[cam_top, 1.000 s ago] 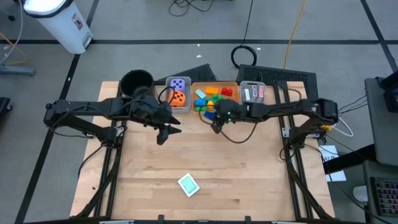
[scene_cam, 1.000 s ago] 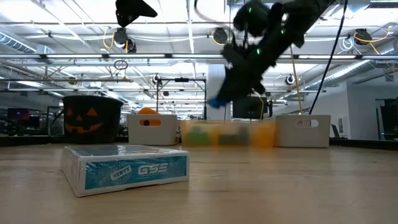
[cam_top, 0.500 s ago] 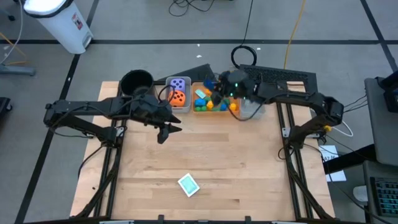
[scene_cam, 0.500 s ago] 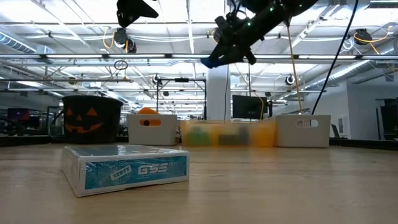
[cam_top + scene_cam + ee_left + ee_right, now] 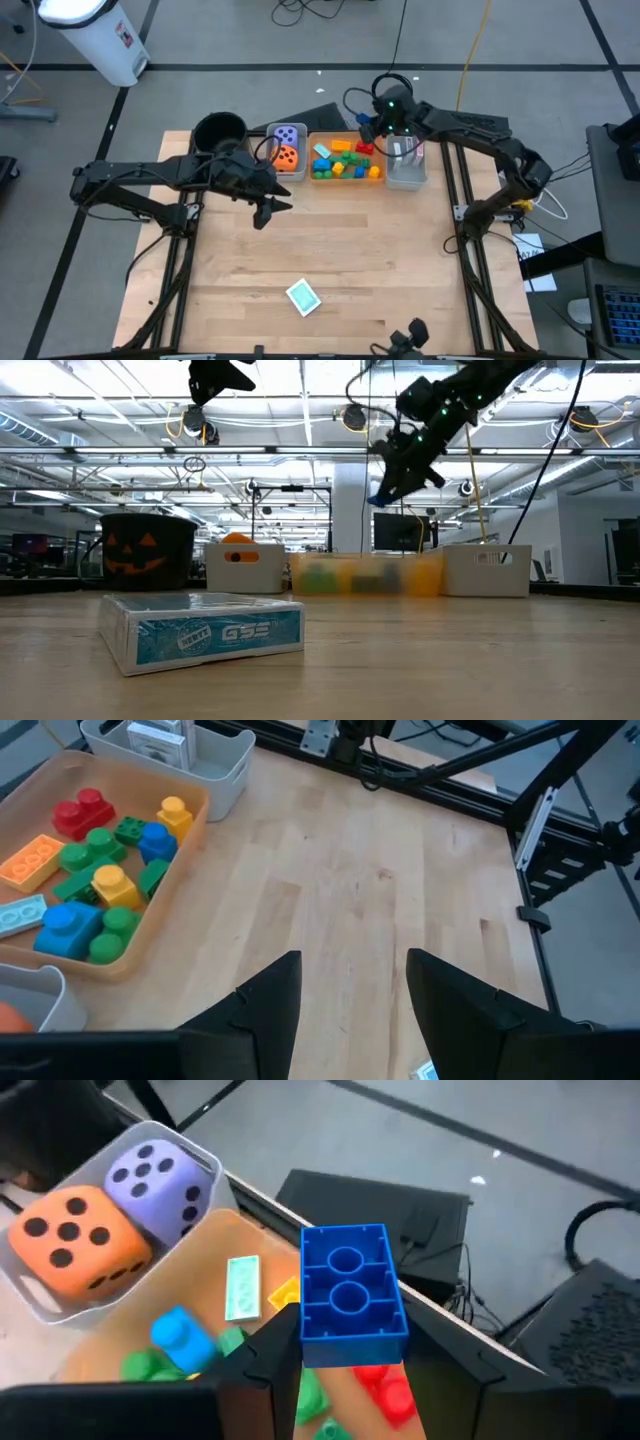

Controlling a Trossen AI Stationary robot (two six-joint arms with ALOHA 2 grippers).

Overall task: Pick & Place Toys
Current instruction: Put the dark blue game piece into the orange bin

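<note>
- Right wrist view: the right gripper (image 5: 345, 1350) is closed partway on a blue brick (image 5: 350, 1295), which stands up between its two fingers with its hollow underside facing the camera. The brick hides part of the orange bin (image 5: 215, 1230) behind it.
- High view: that gripper (image 5: 372, 124) hangs above the far right end of the orange bin (image 5: 346, 177), near the grey bin on the right (image 5: 406, 180); the blue brick (image 5: 363, 126) shows only as a small blue speck there.
- Low view: the right gripper (image 5: 392, 488) is well above the table, and the orange bin (image 5: 365, 575) far behind is too blurred to tell its bricks apart.
- Left wrist view: the left gripper (image 5: 352, 982) has its fingers apart with nothing between them, over bare table (image 5: 400, 890). Only a corner of the left grey bin (image 5: 40, 1005) shows, with a sliver of orange inside.
- Coloured bricks (image 5: 95, 870), red, green, blue, yellow and orange, lie in the orange bin.
- A purple die (image 5: 288, 135) and an orange die (image 5: 287, 156) sit in the left grey bin (image 5: 300, 175).
- A black pot (image 5: 219, 131) stands at the far left corner.
- A teal card box (image 5: 303, 296) lies alone on the near part of the table, well apart from the bins.
</note>
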